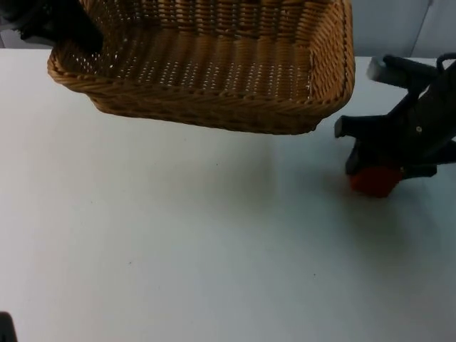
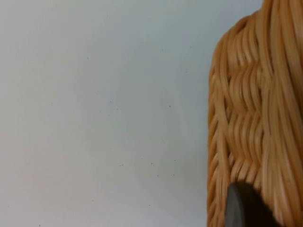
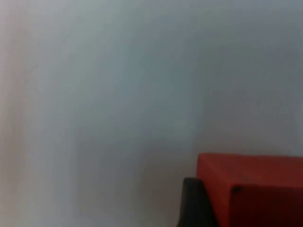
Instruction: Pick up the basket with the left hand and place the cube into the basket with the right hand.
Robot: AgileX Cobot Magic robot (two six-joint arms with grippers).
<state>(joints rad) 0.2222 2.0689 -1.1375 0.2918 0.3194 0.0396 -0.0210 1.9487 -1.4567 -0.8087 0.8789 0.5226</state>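
Cube clamped between right gripper fingers; left gripper fingers grip basket.

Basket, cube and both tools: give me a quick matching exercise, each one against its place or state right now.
Things:
1. basket
2. cube
3. left tool
4. table

Places or states:
A. red, at the right tool
B. white, bare across the middle
C. woven, raised above the table with its shadow underneath
D. at the basket's left rim, holding it up

Pairs: 1-C, 2-A, 3-D, 4-B
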